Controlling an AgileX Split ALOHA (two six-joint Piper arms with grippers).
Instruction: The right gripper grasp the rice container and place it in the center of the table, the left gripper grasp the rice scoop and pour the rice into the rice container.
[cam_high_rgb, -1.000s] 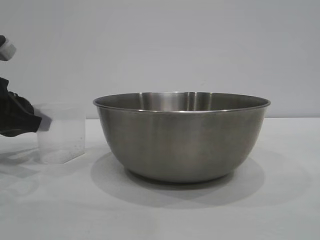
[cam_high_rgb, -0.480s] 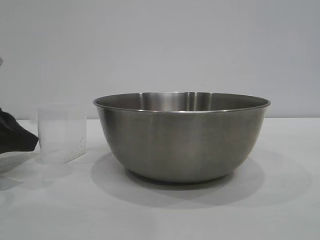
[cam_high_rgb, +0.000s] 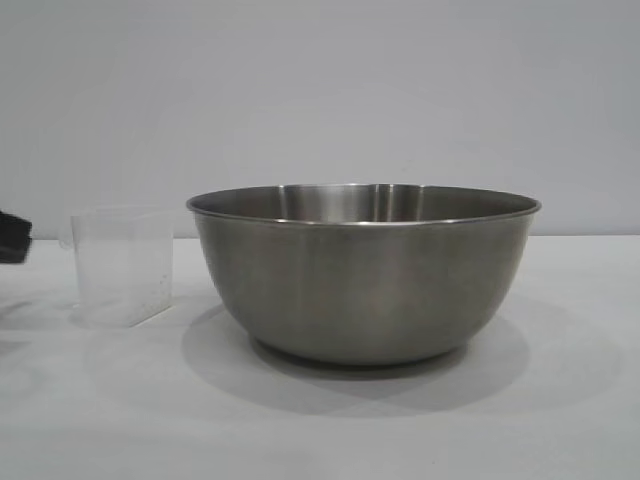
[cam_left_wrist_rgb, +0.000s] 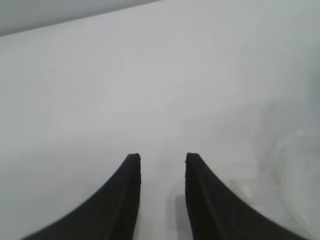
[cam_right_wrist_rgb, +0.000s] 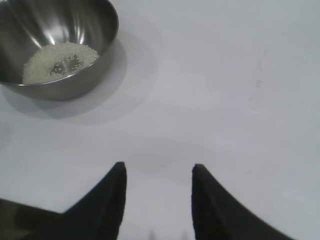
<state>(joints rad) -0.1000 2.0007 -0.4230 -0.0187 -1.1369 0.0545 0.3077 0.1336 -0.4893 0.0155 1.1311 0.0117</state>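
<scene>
The rice container (cam_high_rgb: 365, 272) stands upright in the middle of the white worktop (cam_high_rgb: 560, 400). In the right wrist view the rice (cam_right_wrist_rgb: 59, 61) lies as a pale heap on the bottom of the container (cam_right_wrist_rgb: 60, 47).

The rice scoop (cam_high_rgb: 122, 265) stands upright on the worktop just beside the container, on the left arm's side, with a small gap between the 2. Only a few grains seem to cling to its lower wall.

The left end effector (cam_left_wrist_rgb: 162, 165) is over bare worktop, its 2 fingers apart with nothing between them; in the exterior view only a dark edge (cam_high_rgb: 14, 240) shows at the border, near the scoop but not touching it.

The right end effector (cam_right_wrist_rgb: 159, 172) is well apart from the container, over bare worktop, fingers spread and holding nothing.
</scene>
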